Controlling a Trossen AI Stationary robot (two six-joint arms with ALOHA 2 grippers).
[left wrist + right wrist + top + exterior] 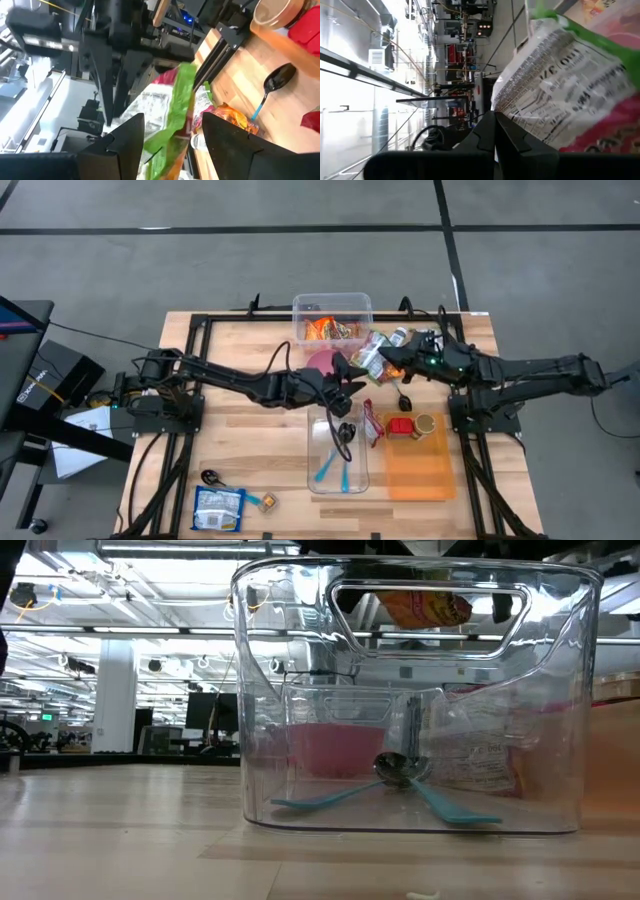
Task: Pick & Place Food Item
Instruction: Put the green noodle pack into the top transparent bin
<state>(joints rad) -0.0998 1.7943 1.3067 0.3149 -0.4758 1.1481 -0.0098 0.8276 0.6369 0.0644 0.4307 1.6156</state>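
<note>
From above, we are seeing the crinkly green-edged foil snack bag (372, 352) hanging between both grippers, beside the clear plastic bin (332, 305). Left wrist: left gripper (172, 132) fingers are straddling it, parted. Right wrist: right gripper (495, 131) is pinching it closed.

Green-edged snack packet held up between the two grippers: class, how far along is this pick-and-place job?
Done: the green-edged snack packet is lifted off the table. In hand: the right gripper is shut on it; the left gripper is open beside it. Left: setting it down; the clear plastic bin of snacks sits nearby.
</note>
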